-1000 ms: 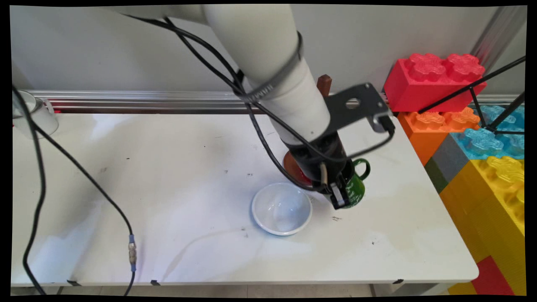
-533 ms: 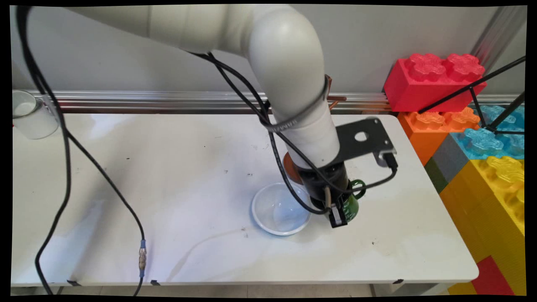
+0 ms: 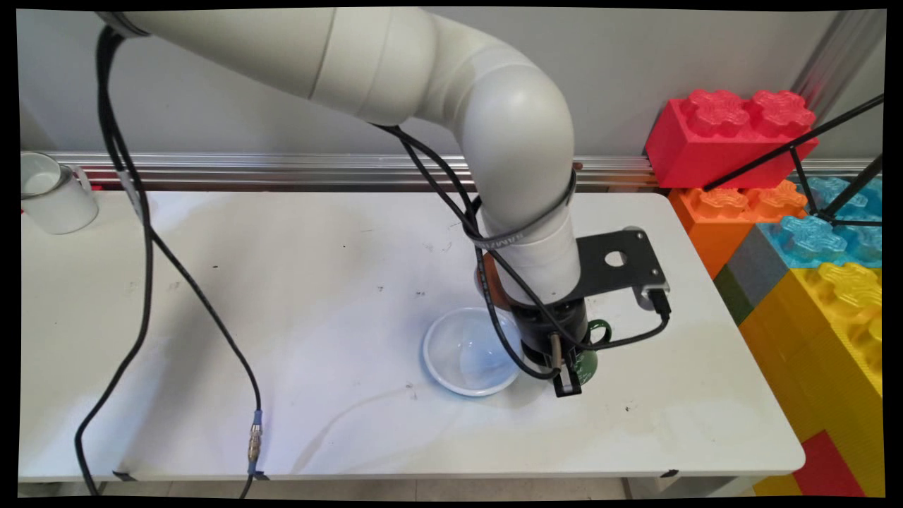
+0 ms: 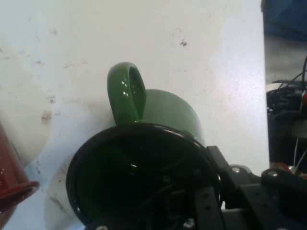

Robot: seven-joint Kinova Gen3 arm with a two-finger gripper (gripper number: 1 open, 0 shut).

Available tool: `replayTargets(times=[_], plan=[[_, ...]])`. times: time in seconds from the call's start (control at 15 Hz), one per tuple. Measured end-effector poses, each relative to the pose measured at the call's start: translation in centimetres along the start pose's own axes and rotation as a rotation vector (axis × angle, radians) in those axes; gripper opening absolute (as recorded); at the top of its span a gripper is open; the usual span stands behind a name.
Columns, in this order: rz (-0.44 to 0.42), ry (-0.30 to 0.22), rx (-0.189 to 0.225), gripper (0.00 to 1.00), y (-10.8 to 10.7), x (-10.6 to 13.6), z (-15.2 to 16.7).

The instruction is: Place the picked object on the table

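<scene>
Over the white table (image 3: 211, 317), toward its right side, the black gripper (image 3: 568, 377) pointed down at a green mug (image 3: 588, 361). In the main view one finger (image 3: 566, 382) lay against the mug's near outer wall, and the hand view showed the black linkage reaching over the mug's dark rim (image 4: 144, 132), so the fingers seemed to straddle the wall. Whether they were actually clamped on it could not be told, since the fingertips were hidden. The mug (image 4: 163, 115) was upright, with its looped handle (image 3: 602, 330) turned toward the far right; in the hand view the handle (image 4: 127, 93) rose above the rim.

Just left of the mug sat a white bowl (image 3: 471, 351), upright and very close to the gripper, though contact could not be made out. Behind the gripper, mostly hidden by the arm's wrist (image 3: 543, 261), a reddish-brown round object (image 3: 498, 291) showed as a sliver; its edge (image 4: 12, 177) also appeared at the left of the hand view, near the mug but apart from it.

At the table's far left corner stood a white mug (image 3: 53, 194), well apart from everything else. Off the table's right edge, large toy bricks (image 3: 734, 141) in red, orange, blue and yellow were stacked against the wall.
</scene>
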Motion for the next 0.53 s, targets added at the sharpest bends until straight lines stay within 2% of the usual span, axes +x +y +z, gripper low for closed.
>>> replayTargets(times=[0.53], plan=[[0.026,-0.027,0.003,0.00,0.1,0.7,1.8]])
